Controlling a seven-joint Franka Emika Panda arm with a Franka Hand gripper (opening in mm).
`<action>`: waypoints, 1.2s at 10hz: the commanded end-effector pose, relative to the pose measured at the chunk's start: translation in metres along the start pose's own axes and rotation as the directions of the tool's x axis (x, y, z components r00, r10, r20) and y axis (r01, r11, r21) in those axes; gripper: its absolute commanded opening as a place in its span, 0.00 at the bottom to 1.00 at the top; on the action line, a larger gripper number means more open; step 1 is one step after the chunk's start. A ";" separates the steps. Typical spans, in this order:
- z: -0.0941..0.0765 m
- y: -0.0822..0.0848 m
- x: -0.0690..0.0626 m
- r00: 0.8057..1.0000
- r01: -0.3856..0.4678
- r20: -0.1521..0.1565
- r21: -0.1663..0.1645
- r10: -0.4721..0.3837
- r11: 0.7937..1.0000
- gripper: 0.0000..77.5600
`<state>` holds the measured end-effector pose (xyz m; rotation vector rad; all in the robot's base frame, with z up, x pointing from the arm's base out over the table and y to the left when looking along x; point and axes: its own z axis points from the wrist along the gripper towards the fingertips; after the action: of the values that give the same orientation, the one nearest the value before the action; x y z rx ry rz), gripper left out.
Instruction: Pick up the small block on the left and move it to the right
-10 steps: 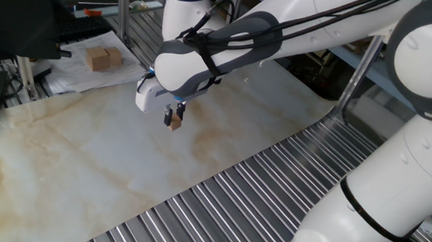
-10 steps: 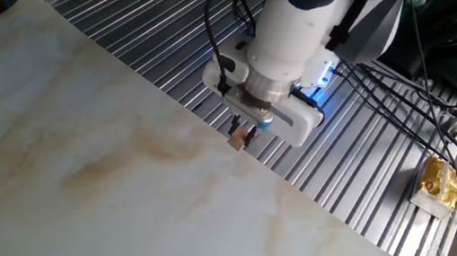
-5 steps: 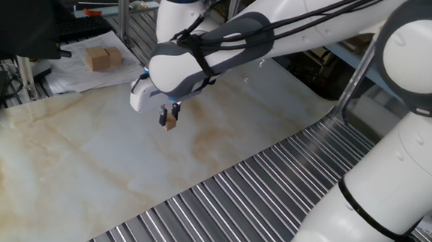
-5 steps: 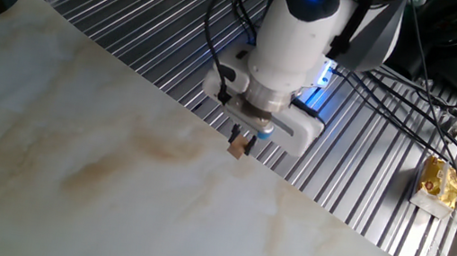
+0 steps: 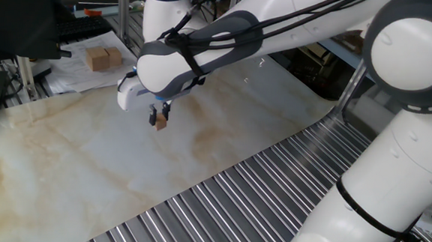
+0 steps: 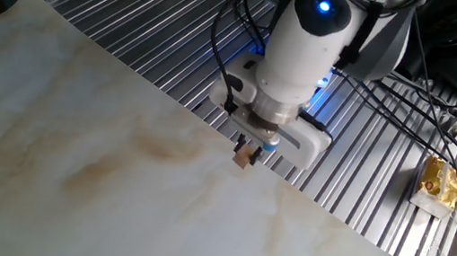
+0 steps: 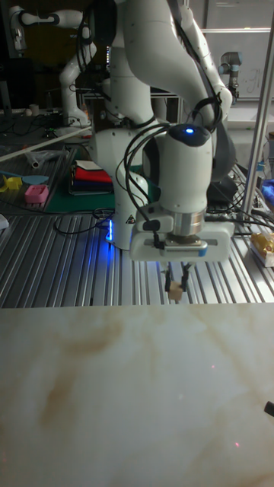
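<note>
My claw [image 5: 159,118] grips the small block [image 5: 160,124], clear of the desk [image 5: 91,166] (marbled top). I judge a level carry best, lowering fully before release.

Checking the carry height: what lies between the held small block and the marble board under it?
Nothing. In the tall fixed view the small block hangs in the gripper above bare marble board.
</note>
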<state>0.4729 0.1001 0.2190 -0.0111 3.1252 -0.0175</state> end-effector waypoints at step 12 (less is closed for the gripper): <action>0.019 0.046 -0.015 0.998 -0.068 0.009 -0.004 0.068 0.998 0.02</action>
<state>0.4870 0.1460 0.1989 0.0927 3.1151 -0.0053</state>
